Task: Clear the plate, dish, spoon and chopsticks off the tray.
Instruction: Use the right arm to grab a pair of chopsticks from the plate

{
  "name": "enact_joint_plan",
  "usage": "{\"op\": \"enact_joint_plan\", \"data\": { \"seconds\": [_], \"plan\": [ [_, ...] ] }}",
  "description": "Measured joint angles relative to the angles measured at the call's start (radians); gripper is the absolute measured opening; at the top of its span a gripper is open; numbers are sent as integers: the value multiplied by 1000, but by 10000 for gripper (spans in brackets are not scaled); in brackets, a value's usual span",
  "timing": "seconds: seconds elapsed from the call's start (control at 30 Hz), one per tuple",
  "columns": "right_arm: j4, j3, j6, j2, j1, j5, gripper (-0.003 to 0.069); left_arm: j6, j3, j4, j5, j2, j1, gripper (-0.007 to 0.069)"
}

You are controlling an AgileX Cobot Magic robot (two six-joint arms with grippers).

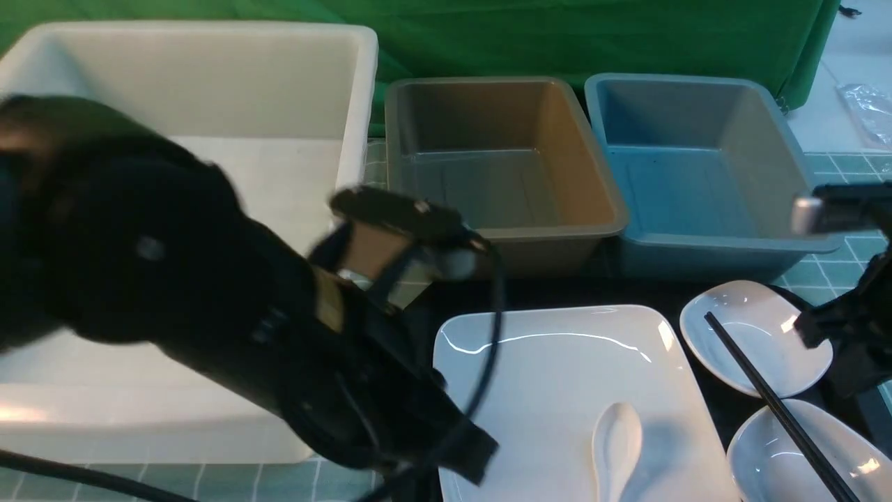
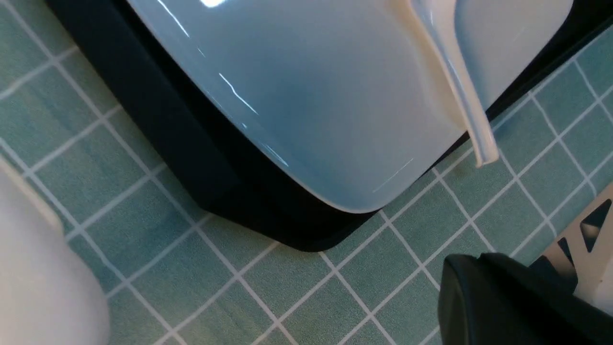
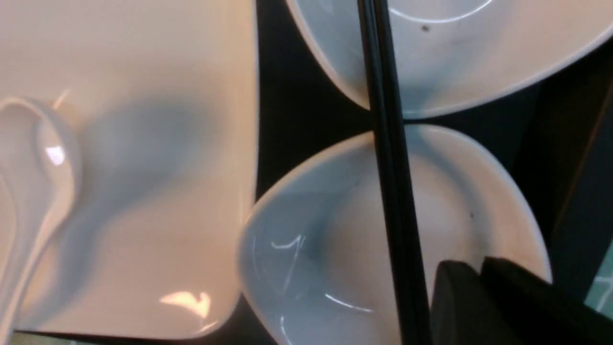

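Front view: left arm, blurred, crosses from the left edge down to bottom centre, the left gripper low beside the plate's left edge; pincer clenched, nothing in it as far as I can see. The plate fills centre-bottom of the black tray. The spoon lies on the plate, lower right part, bowl away from the camera. Right of the plate sit two small white dishes, far dish above near dish; the chopsticks run diagonally across both. The right gripper hangs at the right edge by the far dish; its pincer's state I cannot tell. Across the top: white bin at left, brown bin centre, blue bin right, green cloth behind. Left wrist view: plate's rounded corner sits on the tray's cut-off corner; spoon handle pokes out past the plate edge over the teal tiled cloth. Two dark fingers, shut together, show above the cloth, touching nothing. Right wrist view: chopsticks lie tight together, bridging both dishes; a strip of tray separates dishes from plate. Dark fingers sit over the near dish, just beside the chopsticks; contact unclear.
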Motion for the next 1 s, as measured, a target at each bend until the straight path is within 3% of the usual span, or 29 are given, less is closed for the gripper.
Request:
{"op": "enact_joint_plan", "data": {
  "seconds": [0.07,0.2,0.47,0.6,0.67,0.77,0.8,1.0],
  "plan": [
    [0,0,0,47,0,-11,232,-3,0,1,1,30,-5,0],
    [1,0,0,111,1,-34,364,-4,0,1,1,56,-5,0],
    [5,0,-2,216,1,-41,419,-10,-1,4,-51,58,-3,8],
    [9,0,-2,241,1,-39,392,-3,-1,4,-60,58,-3,8],
    [11,0,-2,246,1,-40,328,-1,-1,4,-62,58,-3,8],
    [17,0,-4,246,1,-39,150,0,-1,5,-64,58,-3,8],
    [23,0,-4,246,1,-33,124,0,-1,6,-64,58,-3,8],
    [70,0,-30,222,1,41,129,0,-1,18,-64,58,-3,8]
  ]
}}
